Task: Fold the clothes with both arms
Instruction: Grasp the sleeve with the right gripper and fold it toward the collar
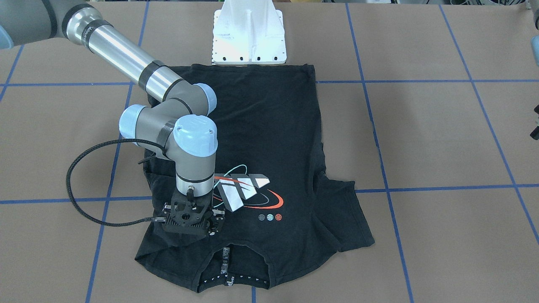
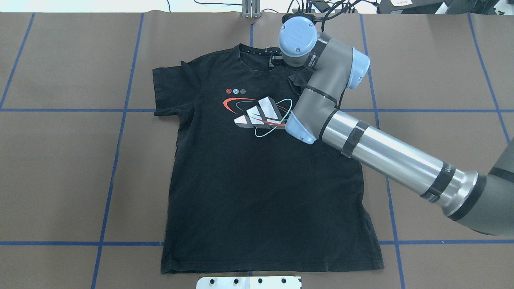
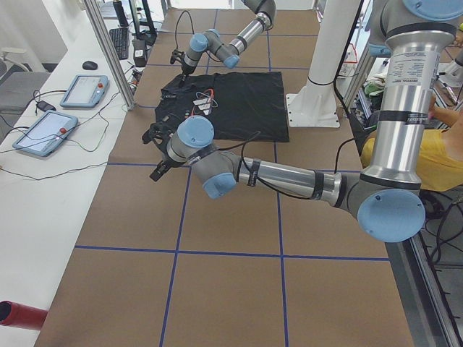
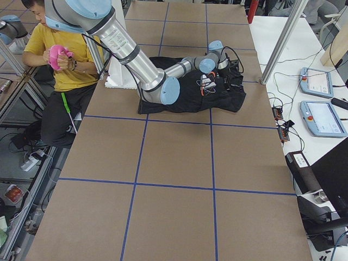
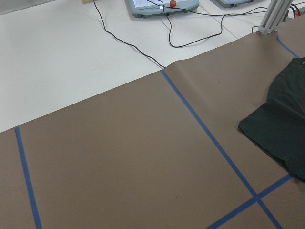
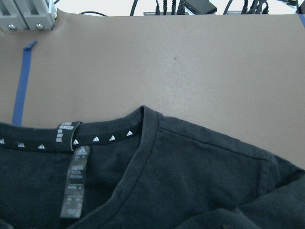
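T-shirt (image 2: 257, 180) is laid flat on the table (image 2: 60, 160), graphic up, collar (image 6: 138, 143) away from the robot. Step judged: first fold just made, one sleeve folded in over the shirt. Right gripper (image 1: 198, 222) is set low over the shoulder on the robot's right, just beside the collar. Its fingers are not shown in the wrist view, so spread and cloth contact cannot be told. Left gripper (image 3: 155, 153) is held over bare table, well apart from the sleeve (image 2: 166, 90); its fingers are open. Next: cloth to be pinched at both sides, so the left arm must be brought in.
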